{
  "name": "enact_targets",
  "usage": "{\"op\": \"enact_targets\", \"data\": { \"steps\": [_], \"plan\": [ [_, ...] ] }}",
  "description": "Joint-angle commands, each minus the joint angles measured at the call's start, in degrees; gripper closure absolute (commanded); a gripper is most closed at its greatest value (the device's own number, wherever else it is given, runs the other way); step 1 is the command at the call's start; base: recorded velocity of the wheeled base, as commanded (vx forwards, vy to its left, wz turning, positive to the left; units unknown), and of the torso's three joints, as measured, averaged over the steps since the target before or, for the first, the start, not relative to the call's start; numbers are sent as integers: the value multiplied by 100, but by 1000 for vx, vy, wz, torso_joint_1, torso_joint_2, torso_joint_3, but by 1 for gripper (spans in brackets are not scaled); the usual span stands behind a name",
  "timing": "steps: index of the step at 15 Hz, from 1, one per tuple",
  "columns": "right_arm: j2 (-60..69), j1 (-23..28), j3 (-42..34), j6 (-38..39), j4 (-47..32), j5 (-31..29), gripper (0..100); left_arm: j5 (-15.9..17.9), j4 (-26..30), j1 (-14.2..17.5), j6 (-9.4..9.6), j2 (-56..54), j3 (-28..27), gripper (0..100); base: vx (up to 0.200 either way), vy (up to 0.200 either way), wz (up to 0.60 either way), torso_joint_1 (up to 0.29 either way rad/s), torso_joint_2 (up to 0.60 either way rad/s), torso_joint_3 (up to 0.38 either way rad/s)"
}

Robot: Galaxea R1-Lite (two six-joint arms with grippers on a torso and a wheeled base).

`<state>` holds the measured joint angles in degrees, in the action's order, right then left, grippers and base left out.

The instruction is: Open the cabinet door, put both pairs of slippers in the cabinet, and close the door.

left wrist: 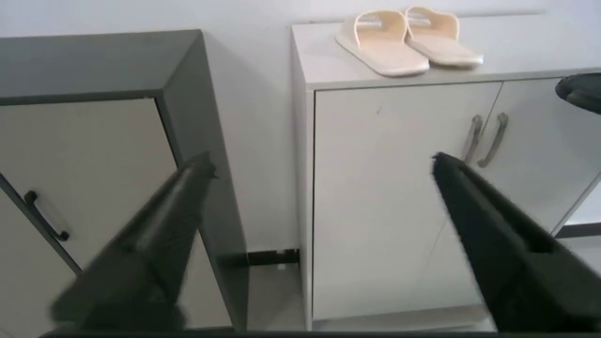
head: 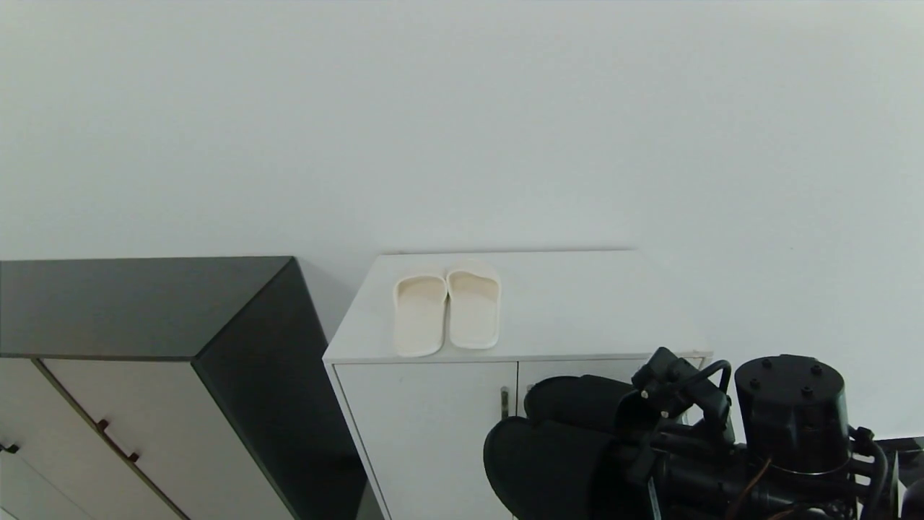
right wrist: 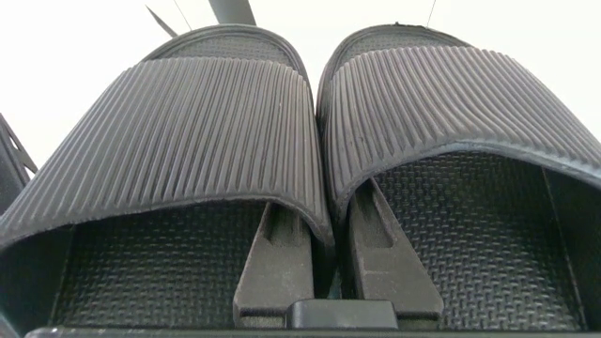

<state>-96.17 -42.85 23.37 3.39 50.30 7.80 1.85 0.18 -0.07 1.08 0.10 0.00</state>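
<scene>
Your right hand (right wrist: 324,225) grips the pair of black slippers (right wrist: 225,122), one finger inside each, pinching their touching sides together, in front of the white cabinet (head: 426,426), at its right door. Your left hand (left wrist: 321,169) is spread wide, holding nothing, facing the cabinet's left door. Both doors are shut. The cream slippers (head: 446,312) lie side by side on the cabinet's top, towards its left.

The white cabinet (head: 577,318) stands with both doors (head: 426,433) shut. The cream slippers (head: 446,312) lie side by side on its top, left of centre. The black slippers (right wrist: 225,122), with ribbed straps, hang before the right door, clamped together by the right gripper (right wrist: 324,244).
</scene>
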Motion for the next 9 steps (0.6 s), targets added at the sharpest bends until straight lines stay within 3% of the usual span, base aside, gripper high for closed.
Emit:
{"op": "enact_targets", "data": {
  "steps": [1, 9],
  "plan": [
    [-7, -4, -34, -5, 24, 2, 100, -1, -1, 7, -3, -1, 0, 0, 0, 0, 0, -173, 359, 198],
    [-24, -57, -175, -5, 121, 2, 100, -1, -1, -1, -3, -1, 0, 0, 0, 0, 0, -201, 463, 260]
  ]
}}
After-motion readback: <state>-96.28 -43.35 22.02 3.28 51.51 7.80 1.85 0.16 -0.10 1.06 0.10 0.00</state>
